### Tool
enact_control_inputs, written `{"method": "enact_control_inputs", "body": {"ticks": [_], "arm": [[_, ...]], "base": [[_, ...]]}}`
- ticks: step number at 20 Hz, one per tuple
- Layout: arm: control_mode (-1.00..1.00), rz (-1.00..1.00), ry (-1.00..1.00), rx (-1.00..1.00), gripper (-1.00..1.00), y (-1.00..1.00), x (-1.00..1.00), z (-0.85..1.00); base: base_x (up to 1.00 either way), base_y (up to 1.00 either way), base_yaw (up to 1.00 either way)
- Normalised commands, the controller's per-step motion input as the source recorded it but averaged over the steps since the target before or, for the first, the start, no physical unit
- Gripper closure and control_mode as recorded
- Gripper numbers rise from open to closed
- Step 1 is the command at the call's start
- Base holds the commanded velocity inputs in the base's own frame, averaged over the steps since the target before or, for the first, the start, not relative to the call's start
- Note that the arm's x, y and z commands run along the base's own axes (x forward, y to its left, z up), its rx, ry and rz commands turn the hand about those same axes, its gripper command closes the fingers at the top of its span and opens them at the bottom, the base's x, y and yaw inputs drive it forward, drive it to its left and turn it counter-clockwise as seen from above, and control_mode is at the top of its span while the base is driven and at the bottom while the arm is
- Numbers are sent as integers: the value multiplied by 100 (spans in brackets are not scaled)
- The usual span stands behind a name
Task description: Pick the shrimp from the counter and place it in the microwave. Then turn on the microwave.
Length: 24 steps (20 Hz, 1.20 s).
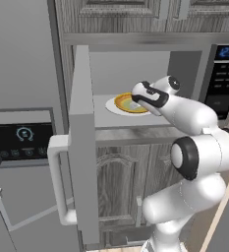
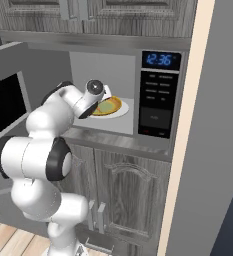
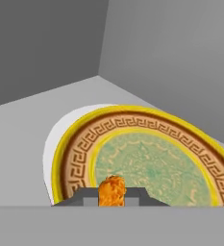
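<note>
- The arm reaches forward into the open microwave, wrist bent over the yellow bowl inside.
- The gripper is clamped on the shrimp, held above the bowl's near rim.
- The right base view shows the microwave's keypad and blue display; the left shows its door swung wide.

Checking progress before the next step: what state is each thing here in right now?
microwave: door swung open, display lit
shrimp: pinched between the fingertips, over the plate
hand: shut on the shrimp, inside the microwave
plate: flat on the white turntable
</note>
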Motion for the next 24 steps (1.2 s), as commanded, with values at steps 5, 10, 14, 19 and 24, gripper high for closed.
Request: {"method": "enact_control_inputs", "body": {"ticks": [5,10,14,19,24], "arm": [[-100,0,0,0,100,0,16,-5],[-100,0,0,0,100,0,16,-6],[-100,0,0,0,100,0,17,-9],[-100,0,2,0,100,0,19,-10],[-100,0,3,0,100,0,22,-6]], "base": [[0,0,0],[0,0,0],[0,0,0],[0,0,0],[0,0,0]]}}
